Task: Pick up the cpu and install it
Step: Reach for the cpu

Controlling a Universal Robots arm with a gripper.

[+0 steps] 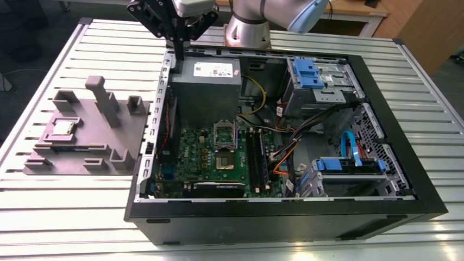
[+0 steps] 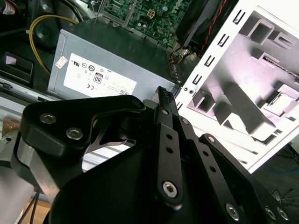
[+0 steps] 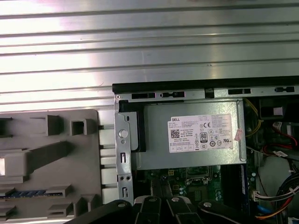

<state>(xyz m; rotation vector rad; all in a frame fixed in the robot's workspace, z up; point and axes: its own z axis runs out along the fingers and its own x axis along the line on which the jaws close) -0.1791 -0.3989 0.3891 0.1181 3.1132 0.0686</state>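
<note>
Nearest is the black wall of the open computer case (image 1: 290,212), smooth and dark. It lies on a table (image 1: 65,217) made of long shiny metal slats. Inside the case is the green motherboard (image 1: 192,149), bumpy with little parts. Next to it are blue plastic drive holders (image 1: 348,165) and thin wires.

On the exterior view's left of the case sits a grey plastic fixture (image 1: 101,147) with square blocks standing up. The cpu (image 1: 62,128) lies flat on it. It is a small square with a shiny silver top.

Farther back in the case is the power supply (image 1: 206,89), a plain grey metal box with a white label. The black gripper (image 1: 179,49) hangs over the far edge of the case, beside that box. In the second wrist view its fingers (image 2: 161,99) are pressed together with nothing between them. The cpu is well apart from the fingers, off to the exterior view's left and nearer than they are.
</note>
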